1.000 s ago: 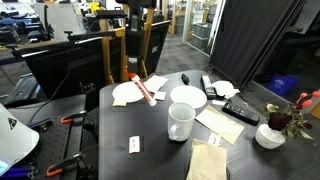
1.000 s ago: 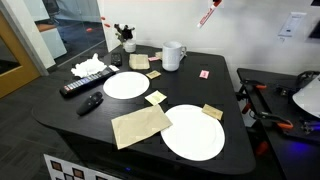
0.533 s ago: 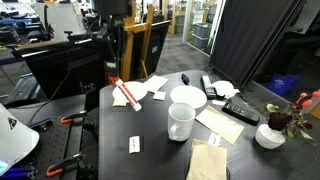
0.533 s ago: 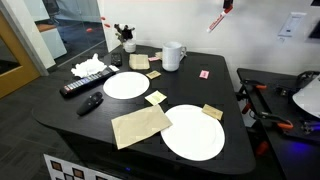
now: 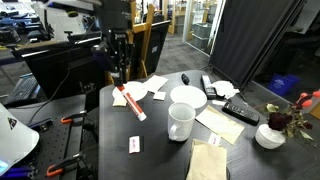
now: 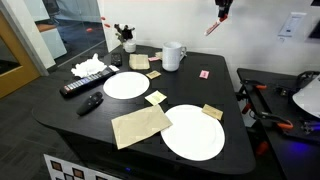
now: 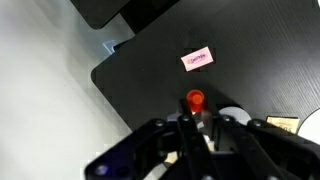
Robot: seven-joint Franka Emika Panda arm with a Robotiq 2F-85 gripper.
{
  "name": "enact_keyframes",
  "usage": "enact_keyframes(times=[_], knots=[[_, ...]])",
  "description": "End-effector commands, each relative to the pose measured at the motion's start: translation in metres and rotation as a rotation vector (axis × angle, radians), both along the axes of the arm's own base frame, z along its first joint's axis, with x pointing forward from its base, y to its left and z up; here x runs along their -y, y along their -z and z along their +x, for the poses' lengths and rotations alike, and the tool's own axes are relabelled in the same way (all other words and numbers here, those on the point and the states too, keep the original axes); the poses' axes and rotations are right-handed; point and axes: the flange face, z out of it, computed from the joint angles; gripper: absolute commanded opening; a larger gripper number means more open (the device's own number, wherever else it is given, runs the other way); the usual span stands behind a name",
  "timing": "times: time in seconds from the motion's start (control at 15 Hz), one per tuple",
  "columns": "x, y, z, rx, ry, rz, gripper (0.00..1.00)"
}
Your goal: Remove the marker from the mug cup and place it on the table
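My gripper (image 5: 118, 76) is shut on the red marker (image 5: 131, 103) and holds it tilted in the air, above the table's edge region and apart from the mug. In an exterior view the gripper (image 6: 222, 12) is at the top edge, with the marker (image 6: 213, 26) hanging below it. In the wrist view the marker's red end (image 7: 195, 100) shows between the fingers (image 7: 200, 125). The white mug (image 5: 181, 121) stands upright and empty on the black table (image 5: 160, 150). It also shows in an exterior view (image 6: 173, 55).
On the table are a white plate (image 5: 124, 95), a second white plate (image 5: 187, 96), a remote (image 5: 240, 110), a small bowl with flowers (image 5: 269, 136), a small card (image 5: 134, 145) and a brown napkin (image 5: 208, 160). Two plates (image 6: 126, 85) (image 6: 193, 132) fill the middle.
The gripper has carried the marker sideways, away from the mug and toward the table's edge. The marker now hangs a little lower and more tilted.
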Motion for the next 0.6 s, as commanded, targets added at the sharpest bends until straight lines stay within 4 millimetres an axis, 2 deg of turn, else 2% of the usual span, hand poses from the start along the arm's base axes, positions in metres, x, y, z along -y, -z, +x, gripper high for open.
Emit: enact_keyframes(times=[0.0, 0.53], knots=[[-0.002, 0.016, 0.001, 0.044, 0.083, -0.063, 0.04], [-0.003, 0.06, 0.003, 0.032, 0.248, -0.156, 0.04]])
